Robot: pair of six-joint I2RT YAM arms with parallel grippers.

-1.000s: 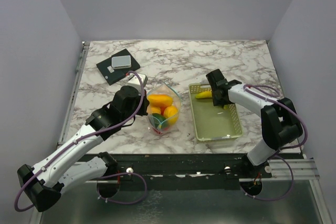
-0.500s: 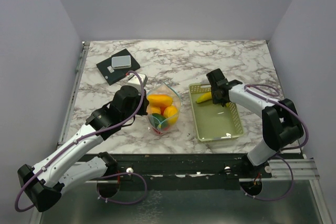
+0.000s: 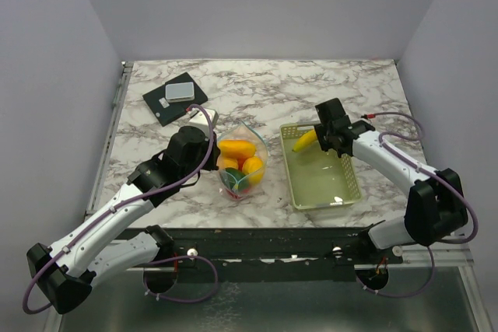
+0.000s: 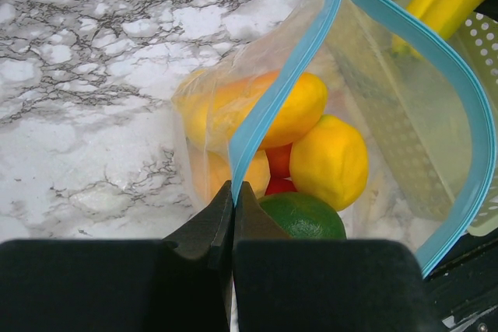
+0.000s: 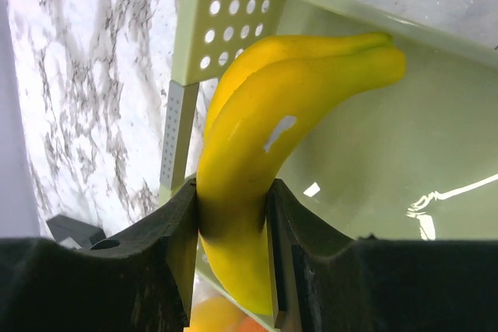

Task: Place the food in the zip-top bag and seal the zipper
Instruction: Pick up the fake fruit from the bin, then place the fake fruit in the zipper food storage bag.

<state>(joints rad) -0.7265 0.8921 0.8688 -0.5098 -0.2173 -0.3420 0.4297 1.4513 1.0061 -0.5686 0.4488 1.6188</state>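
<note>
Several toy fruits (image 4: 327, 161) already sit in the zip-top bag (image 3: 243, 162), which stands near the middle of the worktop's (image 3: 311, 91) near edge. The left fingers (image 4: 226, 219) are pressed together on the blue zipper (image 4: 284, 75), pinching one lip, apparently so that the mouth gapes towards the green basket (image 3: 286, 165) just beside it and the floppy bag does not slump. The right fingers (image 5: 185, 215) grip the banana (image 5: 288, 91) across its lower part, over the basket's far left corner. Held that way, its long end hangs free and could go into the mouth first.

A second ago the banana lay low in that same corner, with the right fingers spread wider around it. They have since closed on it and raised it above the rim, and the right arm's elbow has swung towards the worktop's right edge. The left arm, bag and basket have not shifted.
</note>
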